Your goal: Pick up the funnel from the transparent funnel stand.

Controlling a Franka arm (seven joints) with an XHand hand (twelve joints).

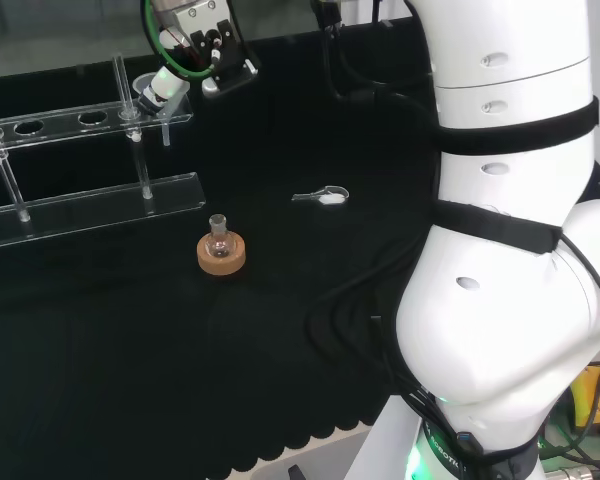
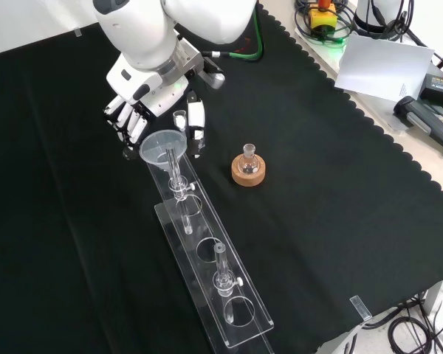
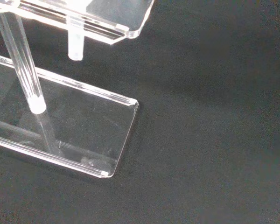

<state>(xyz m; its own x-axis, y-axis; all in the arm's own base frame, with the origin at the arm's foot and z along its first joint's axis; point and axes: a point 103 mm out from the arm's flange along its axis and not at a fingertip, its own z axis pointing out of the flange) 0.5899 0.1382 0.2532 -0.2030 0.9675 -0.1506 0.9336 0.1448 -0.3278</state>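
Fingers of the black and white hand (image 2: pixel 144 118) hang slightly curled around the rim of the clear conical funnel (image 2: pixel 161 146), which sits in the end hole of the long transparent funnel stand (image 2: pixel 229 295), stem down between its two plates. They seem spread to bracket the cone for a lift, though contact is hard to judge. Nearby, a small glass flask on a cork ring (image 2: pixel 248 171) stands apart.
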